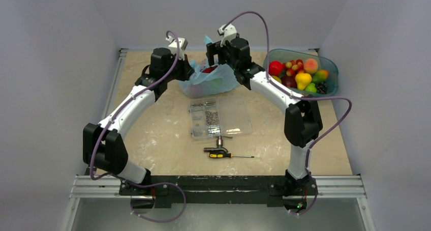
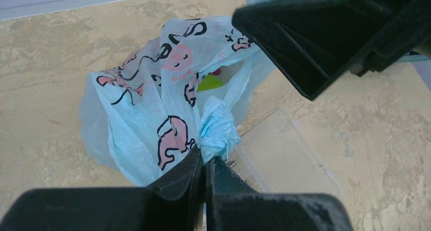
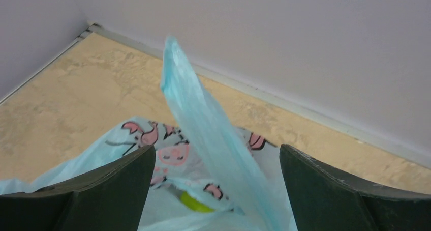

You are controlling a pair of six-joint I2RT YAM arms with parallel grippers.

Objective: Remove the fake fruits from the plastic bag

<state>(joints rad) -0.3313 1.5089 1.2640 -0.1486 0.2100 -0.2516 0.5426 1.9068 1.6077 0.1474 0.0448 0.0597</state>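
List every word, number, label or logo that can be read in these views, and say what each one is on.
No text can be read in any view.
plastic bag: pink cartoon figures with curly black outlines. Some strokes look like letters, but no word is legible.
compartment box: no label visible.
screwdriver: any marking is too small to read.
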